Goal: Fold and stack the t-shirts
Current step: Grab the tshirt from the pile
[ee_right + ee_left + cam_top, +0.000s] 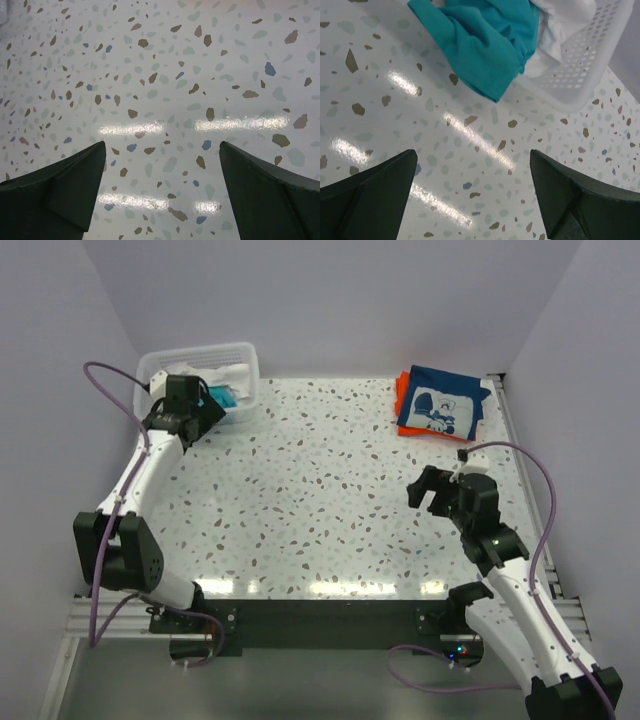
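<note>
Top external shows the navy shirt [440, 410] folded atop the orange shirt [402, 390] at the table's [320, 500] far right; the teal shirt [480, 40] and white shirt [555, 20] wait at the basket [590, 65], with left fingers [208, 406] and right fingers [430, 492] spread, empty.

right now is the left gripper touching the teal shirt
Apart. The left wrist view shows the left gripper open, with bare table lying between its fingertips and the teal shirt.
</note>
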### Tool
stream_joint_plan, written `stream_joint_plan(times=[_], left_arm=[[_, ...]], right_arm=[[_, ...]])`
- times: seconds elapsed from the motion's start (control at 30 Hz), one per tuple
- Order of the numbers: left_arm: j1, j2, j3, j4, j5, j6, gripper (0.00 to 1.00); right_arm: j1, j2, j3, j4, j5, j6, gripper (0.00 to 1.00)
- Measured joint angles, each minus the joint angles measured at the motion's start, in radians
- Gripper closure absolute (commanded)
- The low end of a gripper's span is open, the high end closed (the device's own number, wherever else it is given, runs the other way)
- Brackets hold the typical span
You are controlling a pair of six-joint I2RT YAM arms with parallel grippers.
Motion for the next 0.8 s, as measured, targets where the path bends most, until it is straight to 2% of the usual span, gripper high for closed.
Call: stream_joint_plan(times=[0.27, 0.8], left_arm=[[0.120, 0.278, 0.281, 0.008, 0.066, 0.092, 0.00], [0.222, 0.724, 0.846, -0.016, 0.100, 0.230, 0.00]], right_arm=[[0.000, 0.028, -0.007, 0.008, -0.030, -0.006, 0.01], [0.000, 0.035, -0.007, 0.014, -0.030, -0.017, 0.01]])
